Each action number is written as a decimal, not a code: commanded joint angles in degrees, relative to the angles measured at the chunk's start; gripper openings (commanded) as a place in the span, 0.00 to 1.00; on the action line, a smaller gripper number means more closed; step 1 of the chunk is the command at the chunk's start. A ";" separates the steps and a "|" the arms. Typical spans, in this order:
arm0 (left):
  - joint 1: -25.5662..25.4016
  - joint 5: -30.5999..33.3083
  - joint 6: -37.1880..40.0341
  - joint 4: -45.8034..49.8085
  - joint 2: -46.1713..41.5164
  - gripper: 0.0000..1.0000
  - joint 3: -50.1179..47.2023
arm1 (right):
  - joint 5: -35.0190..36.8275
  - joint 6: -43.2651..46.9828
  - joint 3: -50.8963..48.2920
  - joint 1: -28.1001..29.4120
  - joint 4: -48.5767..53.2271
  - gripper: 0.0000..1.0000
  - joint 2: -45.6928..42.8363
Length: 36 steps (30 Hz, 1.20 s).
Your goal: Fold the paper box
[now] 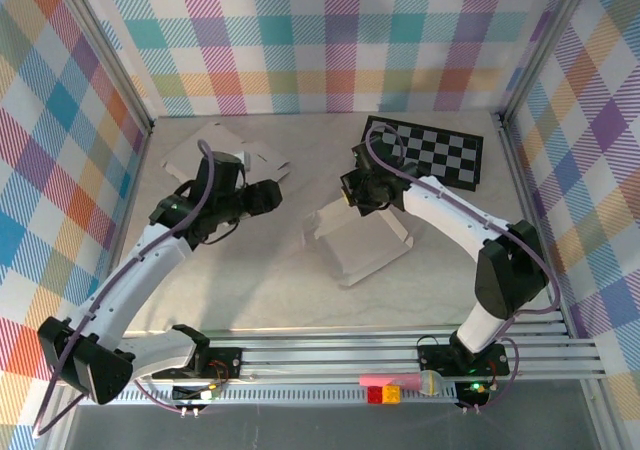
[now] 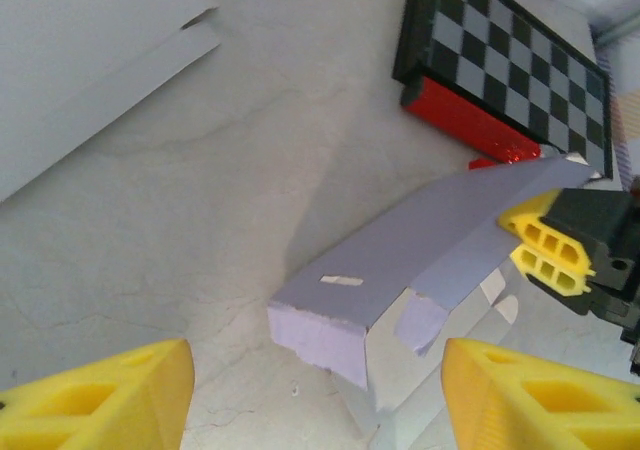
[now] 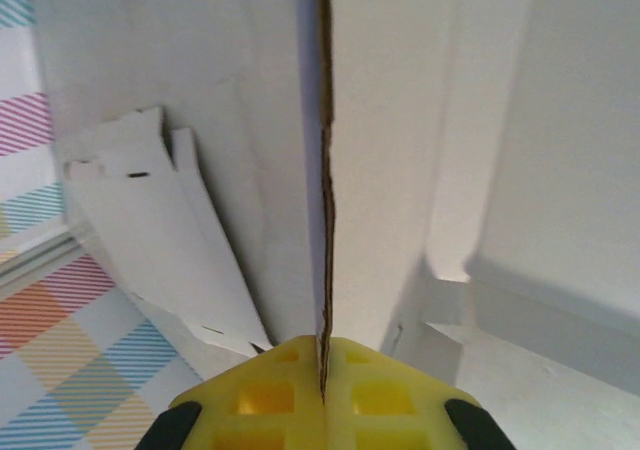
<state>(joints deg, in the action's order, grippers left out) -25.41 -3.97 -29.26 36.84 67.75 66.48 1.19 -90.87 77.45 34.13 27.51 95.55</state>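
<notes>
Checkerboard (image 1: 430,150) far right, loose paper sheets (image 1: 215,145) far left. The paper box (image 1: 355,250) lies mid-table, skewed, with one flap raised, pinched by the right gripper (image 1: 352,192). The left gripper (image 1: 275,195) gapes empty.

Checkerboard (image 1: 428,151) flat at table (image 1: 260,290) far right; plaid walls (image 1: 330,40) around.
</notes>
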 commanded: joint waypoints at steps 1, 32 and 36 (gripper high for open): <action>1.98 -6.29 -2.74 3.84 2.44 0.64 -0.46 | 0.79 -0.20 0.41 -0.64 -8.35 0.00 2.42; -0.68 0.01 2.72 -6.38 6.78 0.29 -14.70 | -5.41 4.06 -22.78 -0.83 -52.59 0.00 -0.83; -0.91 2.95 2.58 -7.49 6.06 0.28 -15.75 | -5.90 4.47 -23.88 -0.56 -52.64 0.00 -2.74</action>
<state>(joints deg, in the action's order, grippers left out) -26.13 -4.25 -27.40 30.96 74.30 52.01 -3.73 -87.39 54.61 33.41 -22.96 94.30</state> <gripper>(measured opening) 0.284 0.046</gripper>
